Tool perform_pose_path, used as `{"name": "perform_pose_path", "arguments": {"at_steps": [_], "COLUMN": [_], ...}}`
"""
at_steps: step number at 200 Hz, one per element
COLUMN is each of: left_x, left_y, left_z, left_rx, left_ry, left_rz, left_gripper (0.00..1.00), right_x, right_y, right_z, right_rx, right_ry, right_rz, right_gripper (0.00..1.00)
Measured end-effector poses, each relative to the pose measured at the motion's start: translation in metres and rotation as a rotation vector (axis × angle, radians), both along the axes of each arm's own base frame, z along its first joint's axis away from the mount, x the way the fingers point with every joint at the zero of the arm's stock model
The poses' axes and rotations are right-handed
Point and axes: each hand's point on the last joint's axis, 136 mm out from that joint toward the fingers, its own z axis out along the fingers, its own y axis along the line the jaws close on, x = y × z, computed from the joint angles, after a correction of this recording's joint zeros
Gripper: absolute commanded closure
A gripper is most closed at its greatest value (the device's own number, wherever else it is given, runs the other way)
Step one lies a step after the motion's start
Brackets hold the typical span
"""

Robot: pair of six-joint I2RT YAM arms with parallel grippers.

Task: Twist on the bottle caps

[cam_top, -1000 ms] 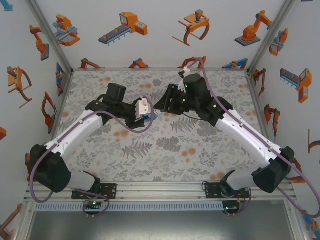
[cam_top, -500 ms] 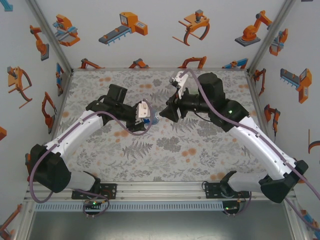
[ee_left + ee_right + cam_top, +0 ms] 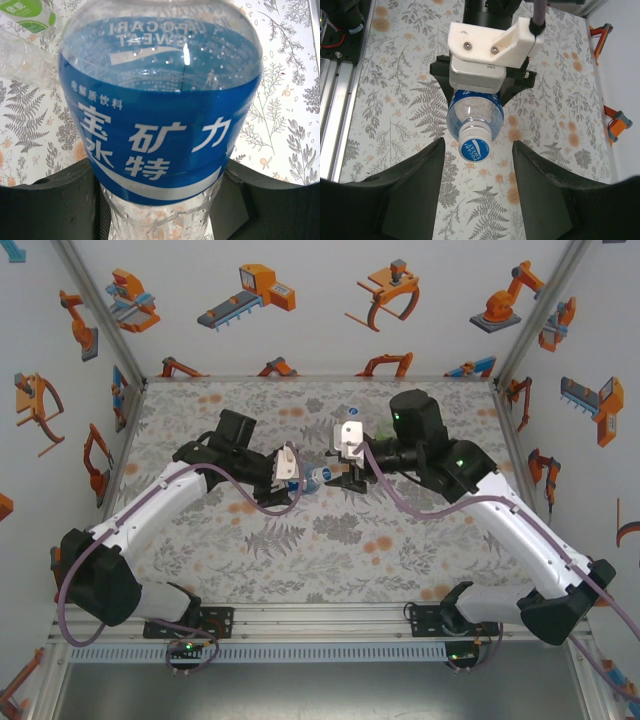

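Note:
The blue-label bottle [image 3: 160, 115] is held tilted, neck up, above the table, and my left gripper [image 3: 291, 471] is shut on its lower body. Its neck points toward the right arm. A blue cap [image 3: 474, 150] printed with white letters sits on that neck. My right gripper [image 3: 477, 167] is open and faces the cap end-on; its dark fingers [image 3: 412, 195] stand either side of the cap without touching it. In the top view the right gripper [image 3: 343, 477] is just right of the bottle [image 3: 312, 478]. A green-labelled bottle [image 3: 31, 12] and a clear bottle [image 3: 22, 60] lie on the table beyond.
The table [image 3: 330, 540] has a grey fern-and-flower print. White walls with orange robot pictures [image 3: 250, 290] close it in on three sides. An aluminium rail [image 3: 337, 95] runs along the table edge in the right wrist view.
The right wrist has swung round and risen a little, so its open fingers now face the bottle's cap. The left gripper has held the bottle nearly still.

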Motion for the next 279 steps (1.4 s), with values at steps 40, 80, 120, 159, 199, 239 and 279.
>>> {"name": "perform_pose_path", "arguments": {"at_steps": [40,80,120,159,199,239,279], "left_x": [-0.003,-0.004,-0.004,-0.004,-0.003,-0.003,0.003], "left_y": [-0.002,-0.003,-0.003,-0.003,-0.002,-0.001,0.003], "left_z": [0.001,0.001,0.001,0.000,-0.001,-0.003,-0.006], "left_rx": [-0.004,-0.004,-0.004,-0.001,0.005,0.016,0.040], "left_ry": [0.002,0.003,0.003,0.004,0.001,0.003,-0.007], "left_rz": [-0.010,-0.015,-0.015,-0.014,-0.009,-0.002,0.028], "left_gripper": [1.00,1.00,1.00,1.00,1.00,1.00,1.00], "right_x": [0.000,0.001,0.004,0.005,0.007,0.013,0.038], "right_y": [0.002,0.002,0.003,0.003,0.003,0.004,0.002], "right_z": [-0.013,-0.025,-0.027,-0.029,-0.031,-0.032,-0.041], "right_rx": [-0.020,-0.043,-0.043,-0.049,-0.054,-0.041,0.018], "right_ry": [0.006,0.022,0.017,0.017,0.024,0.115,0.433], "right_rz": [0.017,0.011,0.008,0.002,-0.008,-0.078,-0.355], "right_gripper": [0.56,0.58,0.64,0.64,0.68,0.84,1.00]}}
